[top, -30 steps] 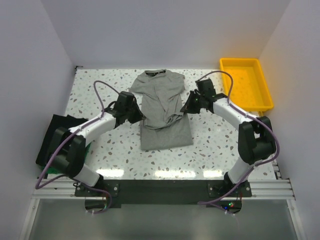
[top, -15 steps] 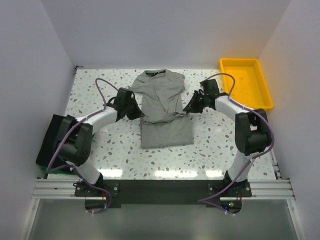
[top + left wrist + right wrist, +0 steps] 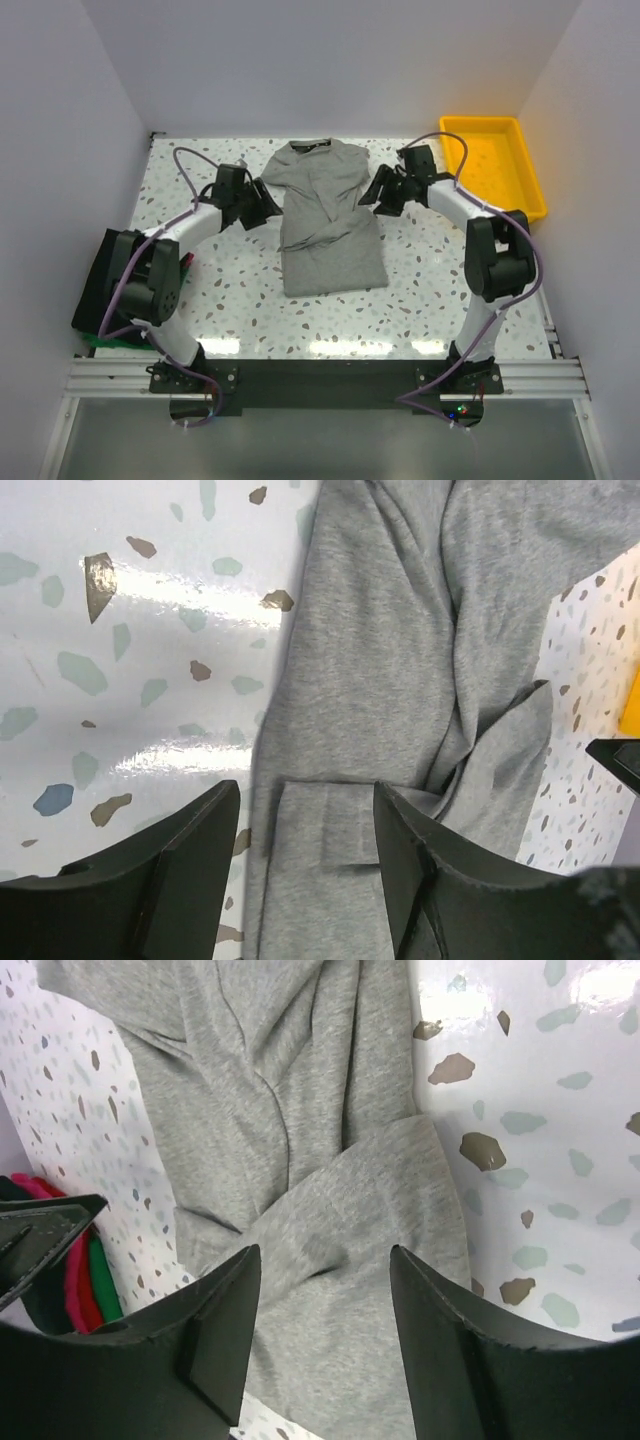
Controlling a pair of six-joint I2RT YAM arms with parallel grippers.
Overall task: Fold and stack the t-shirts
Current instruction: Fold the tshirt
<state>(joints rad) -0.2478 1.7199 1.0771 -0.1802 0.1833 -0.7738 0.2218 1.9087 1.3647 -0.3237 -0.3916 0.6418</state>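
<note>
The heather-grey t-shirt (image 3: 332, 250) lies flat mid-table with its collar at the far end and its hem folded up over its middle. My left gripper (image 3: 264, 203) hovers open at the shirt's left edge. In the left wrist view its fingers (image 3: 190, 870) straddle the folded-up hem corner of the grey t-shirt (image 3: 370, 680) without gripping it. My right gripper (image 3: 372, 193) is open at the right edge, over the crossed folds of the grey t-shirt (image 3: 330, 1250). A folded black t-shirt (image 3: 100, 275) lies at the far left, with a green one (image 3: 95, 339) peeking out beneath it.
A yellow tray (image 3: 528, 170) stands at the back right corner. White walls close in the table on three sides. The arm bases and a black rail run along the near edge. Green and pink fabric (image 3: 88, 1280) shows at the left of the right wrist view.
Both grippers have opened and let go of the grey shirt's hem, now lying folded up over its middle. Both arms have drawn back toward the far end and slightly outward.
</note>
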